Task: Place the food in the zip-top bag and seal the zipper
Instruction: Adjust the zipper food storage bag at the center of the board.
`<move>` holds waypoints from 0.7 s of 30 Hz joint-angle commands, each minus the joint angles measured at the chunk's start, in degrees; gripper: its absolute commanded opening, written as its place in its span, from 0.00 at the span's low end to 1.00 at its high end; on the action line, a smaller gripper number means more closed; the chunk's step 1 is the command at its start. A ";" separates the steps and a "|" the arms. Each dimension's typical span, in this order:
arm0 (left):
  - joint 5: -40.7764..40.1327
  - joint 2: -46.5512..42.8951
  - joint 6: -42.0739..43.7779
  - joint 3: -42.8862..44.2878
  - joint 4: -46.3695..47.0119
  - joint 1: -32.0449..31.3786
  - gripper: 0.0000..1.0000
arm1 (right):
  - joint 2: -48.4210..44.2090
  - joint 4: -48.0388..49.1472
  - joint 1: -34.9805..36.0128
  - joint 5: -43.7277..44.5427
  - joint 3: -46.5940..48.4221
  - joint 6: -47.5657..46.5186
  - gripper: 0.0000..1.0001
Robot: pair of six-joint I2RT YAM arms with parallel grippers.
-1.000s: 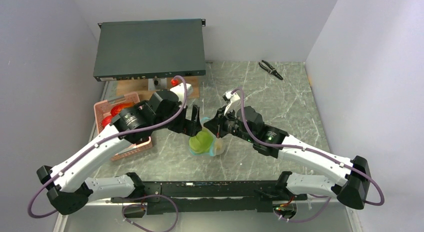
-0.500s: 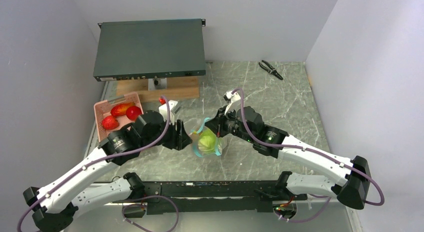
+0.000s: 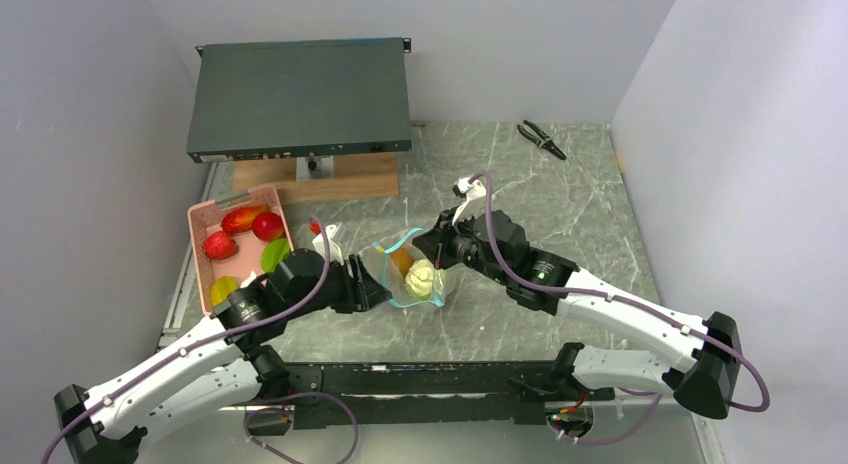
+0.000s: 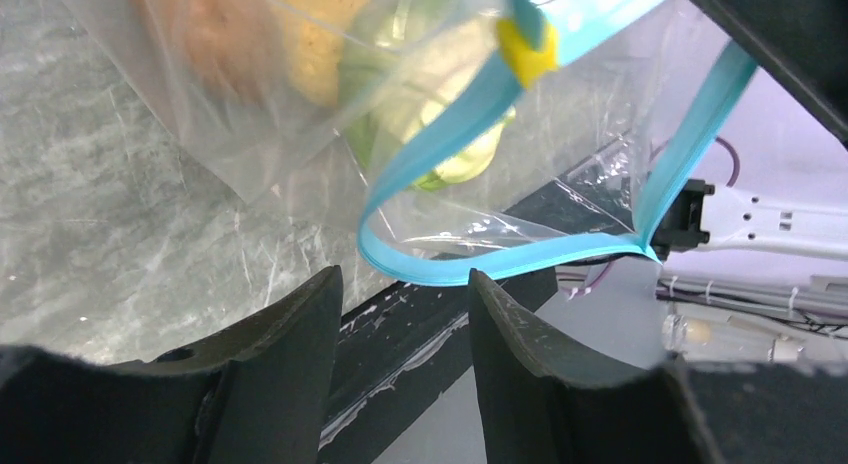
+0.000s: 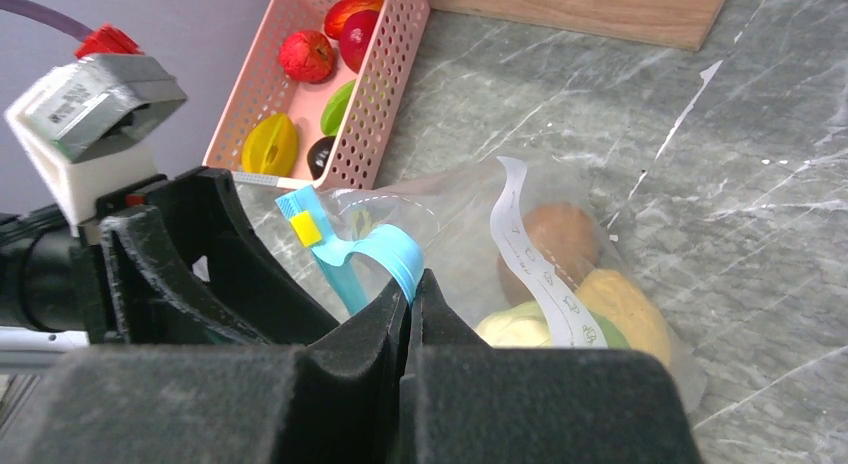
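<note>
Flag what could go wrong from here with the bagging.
The right gripper pinches only a short stretch of zipper; the loaded bag could slip free. The left gripper, open by the zipper loop, may close on one lip or miss. More food sits in the basket; sealing now would leave it out.

A lab bench: walled marble table (image 3: 560, 214), rack unit (image 3: 300, 94), pliers (image 3: 541, 139).

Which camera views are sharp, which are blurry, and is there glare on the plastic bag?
Top external: evenly lit, sharp, soft shadows, no strong glare on the zip-top bag. Left wrist: dark left fingers and the near film look soft; background at right washed out. Right wrist: right fingers blurred up close, pink basket crisp, faint sheen on the film.
</note>
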 commanded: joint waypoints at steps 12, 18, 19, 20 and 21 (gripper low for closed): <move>-2.05 7.29 -1.11 1.30 10.41 -0.02 0.42 | -1.57 2.76 0.06 0.92 1.03 0.23 0.00; -3.13 9.76 5.74 9.97 6.65 0.01 0.09 | -3.41 0.35 0.10 4.61 0.76 -2.11 0.00; -3.32 9.87 6.68 11.20 6.28 0.00 0.07 | -3.94 -0.38 0.03 5.79 0.83 -2.95 0.00; -3.53 9.93 7.35 12.38 6.01 -0.01 0.04 | -4.40 -1.29 0.04 7.11 0.91 -3.77 0.00; -3.63 9.95 7.93 13.24 5.89 -0.03 0.02 | -4.93 -2.09 0.06 8.46 1.00 -4.70 0.00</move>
